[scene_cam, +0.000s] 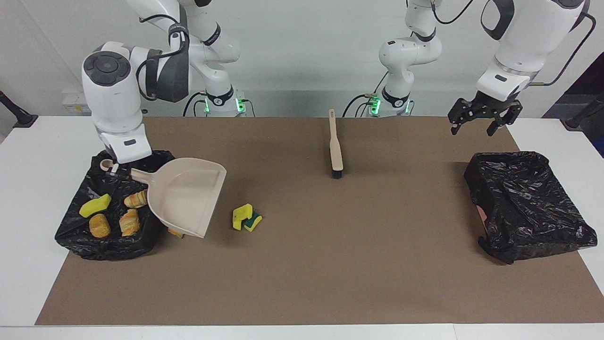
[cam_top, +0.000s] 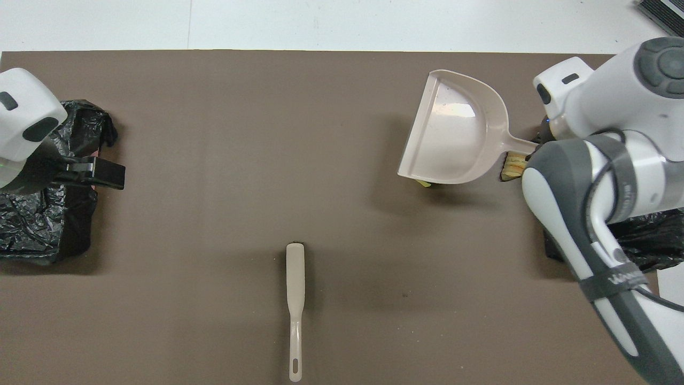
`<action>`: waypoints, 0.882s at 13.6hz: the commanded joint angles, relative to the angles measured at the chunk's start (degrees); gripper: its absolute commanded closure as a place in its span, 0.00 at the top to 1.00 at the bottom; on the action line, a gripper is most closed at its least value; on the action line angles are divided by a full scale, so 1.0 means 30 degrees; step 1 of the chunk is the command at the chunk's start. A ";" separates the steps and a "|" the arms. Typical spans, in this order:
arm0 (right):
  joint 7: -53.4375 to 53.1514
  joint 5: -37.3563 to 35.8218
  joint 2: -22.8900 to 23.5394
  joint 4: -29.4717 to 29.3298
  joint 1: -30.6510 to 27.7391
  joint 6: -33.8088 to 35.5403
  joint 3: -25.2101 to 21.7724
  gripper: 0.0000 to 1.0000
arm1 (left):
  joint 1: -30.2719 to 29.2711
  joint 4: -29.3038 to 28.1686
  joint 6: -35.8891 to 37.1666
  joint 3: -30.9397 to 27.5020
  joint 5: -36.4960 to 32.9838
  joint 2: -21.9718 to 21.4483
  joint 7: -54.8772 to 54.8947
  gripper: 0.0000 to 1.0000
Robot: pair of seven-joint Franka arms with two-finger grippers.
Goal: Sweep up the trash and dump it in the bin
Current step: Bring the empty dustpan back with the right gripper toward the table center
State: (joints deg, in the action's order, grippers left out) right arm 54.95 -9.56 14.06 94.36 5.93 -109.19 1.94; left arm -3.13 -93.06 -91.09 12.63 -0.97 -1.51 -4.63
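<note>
My right gripper (scene_cam: 113, 169) is shut on the handle of the beige dustpan (scene_cam: 186, 196), held well above the mat beside the black-bagged bin (scene_cam: 75, 236). In the bin lie a yellow sponge chunk (scene_cam: 94, 205), two croissants (scene_cam: 137, 199) and a bread piece (scene_cam: 99, 225). A loose croissant (cam_top: 514, 166) lies on the mat by the bin, mostly covered by the dustpan (cam_top: 454, 133). A yellow-and-green sponge (scene_cam: 246, 218) lies on the mat just past the pan's lip. My left gripper (scene_cam: 481, 119) is open and empty, raised over the mat's edge at the left arm's end.
The beige brush (scene_cam: 335, 146) lies on the mat near the robots, bristles pointing away from them; it also shows in the overhead view (cam_top: 295, 299). A second black-bagged bin (scene_cam: 524, 203) stands at the left arm's end of the table.
</note>
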 commanded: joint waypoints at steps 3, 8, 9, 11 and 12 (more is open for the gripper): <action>-0.8539 0.2210 0.0762 -0.0074 0.1506 -0.0896 -0.0003 0.00 | -0.0068 0.0408 0.1418 -0.0487 -0.0205 -0.0317 -0.0068 1.00; -1.7681 0.3886 0.2134 -0.1388 0.3876 -0.0926 -0.0003 0.00 | -0.0710 -0.0530 -0.0564 -0.0517 0.1076 -0.0582 -0.0243 1.00; -1.9411 0.4005 0.2777 -0.1886 0.4316 -0.0520 -0.0003 0.00 | -0.0946 -0.0706 -0.1154 -0.0488 0.1579 -0.0611 -0.0302 1.00; -2.1848 0.3948 0.4037 -0.2795 0.5514 -0.0428 -0.0002 0.00 | -0.0949 -0.0708 -0.1249 -0.0488 0.1584 -0.0612 -0.0244 1.00; -2.3484 0.3948 0.4769 -0.3524 0.6131 -0.0486 -0.0003 0.00 | -0.0949 -0.0679 -0.1248 -0.0488 0.1584 -0.0583 -0.0128 1.00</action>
State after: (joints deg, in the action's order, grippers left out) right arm -8.48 1.13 23.18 89.68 21.69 -111.47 2.15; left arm -5.44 -93.33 -93.31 10.99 2.81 -1.99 -5.15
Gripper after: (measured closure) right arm 0.687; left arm 0.000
